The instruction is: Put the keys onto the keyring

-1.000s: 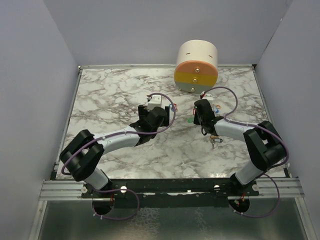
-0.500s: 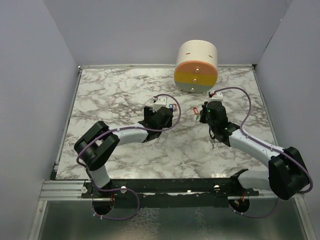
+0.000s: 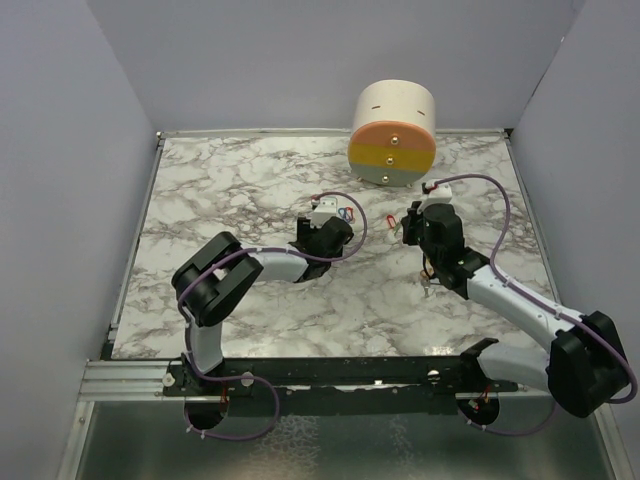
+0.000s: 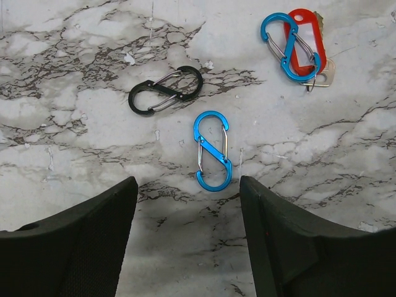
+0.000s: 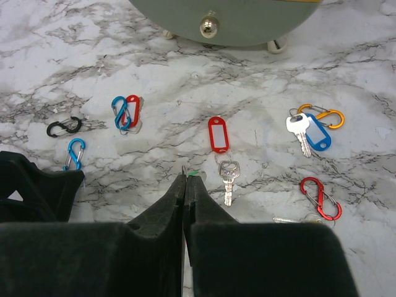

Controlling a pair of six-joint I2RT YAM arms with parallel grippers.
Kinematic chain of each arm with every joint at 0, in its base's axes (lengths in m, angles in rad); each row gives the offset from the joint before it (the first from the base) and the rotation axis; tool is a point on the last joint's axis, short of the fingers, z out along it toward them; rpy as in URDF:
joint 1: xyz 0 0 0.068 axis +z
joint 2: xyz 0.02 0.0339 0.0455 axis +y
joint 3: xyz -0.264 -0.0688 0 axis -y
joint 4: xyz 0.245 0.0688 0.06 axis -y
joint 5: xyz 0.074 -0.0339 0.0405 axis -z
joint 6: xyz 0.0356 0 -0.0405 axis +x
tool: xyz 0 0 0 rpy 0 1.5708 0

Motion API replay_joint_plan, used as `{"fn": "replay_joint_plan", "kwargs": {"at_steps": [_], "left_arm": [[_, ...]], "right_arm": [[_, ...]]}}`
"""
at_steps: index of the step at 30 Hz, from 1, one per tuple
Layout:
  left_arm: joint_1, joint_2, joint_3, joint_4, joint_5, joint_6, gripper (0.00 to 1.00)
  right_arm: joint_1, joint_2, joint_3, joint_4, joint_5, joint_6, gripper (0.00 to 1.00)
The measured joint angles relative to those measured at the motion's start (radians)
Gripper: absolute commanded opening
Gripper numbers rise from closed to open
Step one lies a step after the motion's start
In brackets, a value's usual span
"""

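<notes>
Lying just beside clenched right gripper (image 5: 185, 179): red-tagged key (image 5: 228, 172); left gripper (image 4: 185, 192) released near blue clip (image 4: 212, 151).

No writing, number, brand or sign can be read in any view. The red key tag (image 5: 214, 134) in front of the round container (image 5: 229, 18) and the blue key tag (image 5: 317, 135) to its right have pale label windows, with no lettering legible.

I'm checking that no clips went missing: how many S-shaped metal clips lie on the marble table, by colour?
Black S-shaped metal clip: 1
Blue S-shaped metal clips: 2
Orange S-shaped metal clip: 1
Red S-shaped metal clip: 1
Total: 5
</notes>
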Motion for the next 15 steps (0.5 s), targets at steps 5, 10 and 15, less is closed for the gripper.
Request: {"fn": "replay_joint_plan", "kwargs": {"at_steps": [5, 10, 15], "left_arm": [[0.000, 0.024, 0.006, 0.021, -0.013, -0.002, 0.66], [0.000, 0.050, 0.026, 0.040, -0.017, -0.006, 0.61], [0.000, 0.079, 0.050, 0.065, -0.021, -0.008, 0.47]], "right_arm": [[0.000, -0.016, -0.003, 0.001, -0.005, -0.003, 0.01], [0.000, -0.020, -0.006, 0.000, -0.008, -0.003, 0.01], [0.000, -0.020, -0.007, 0.000, -0.009, -0.003, 0.01]]}}
